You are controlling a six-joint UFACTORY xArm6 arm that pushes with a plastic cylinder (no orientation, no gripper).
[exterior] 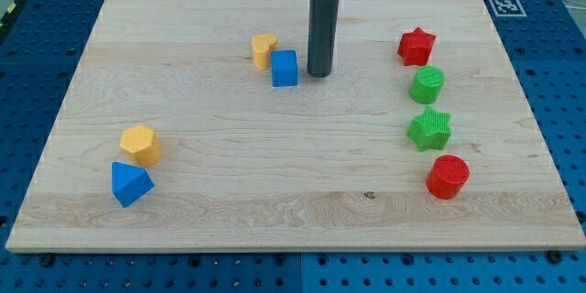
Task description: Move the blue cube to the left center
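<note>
The blue cube (285,69) sits on the wooden board (229,192) above the board's middle, touching or nearly touching a small yellow block (265,49) at its upper left. My tip (319,75) stands just to the right of the blue cube, a small gap away. The rod rises straight up to the view's top edge.
A yellow hexagonal block (140,145) and a blue triangular block (130,183) lie at the lower left. At the right stand a red star (417,46), a green cylinder (427,84), a green star (429,129) and a red cylinder (448,177).
</note>
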